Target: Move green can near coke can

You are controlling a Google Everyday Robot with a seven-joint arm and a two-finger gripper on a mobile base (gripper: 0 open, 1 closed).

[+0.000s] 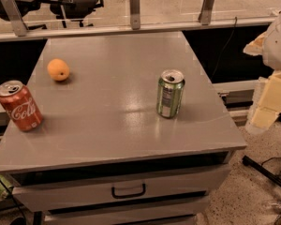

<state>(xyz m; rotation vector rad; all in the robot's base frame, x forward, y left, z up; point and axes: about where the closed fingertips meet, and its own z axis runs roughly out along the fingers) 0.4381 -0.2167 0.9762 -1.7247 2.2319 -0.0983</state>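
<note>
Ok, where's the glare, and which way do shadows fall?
Camera view: soft glare on the table left of the green can; it, the coke can and the orange throw short shadows rightward; the gripper is at the right edge, off the table.

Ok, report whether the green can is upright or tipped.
Upright: green can stands on its base, silver top up. End effector hangs right of the table.

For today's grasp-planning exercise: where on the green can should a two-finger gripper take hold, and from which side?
Probably grip the green can mid-body, across its round wall, coming from the picture's right, where the gripper is beside the table. The can stands upright with nothing close beside it.
</note>
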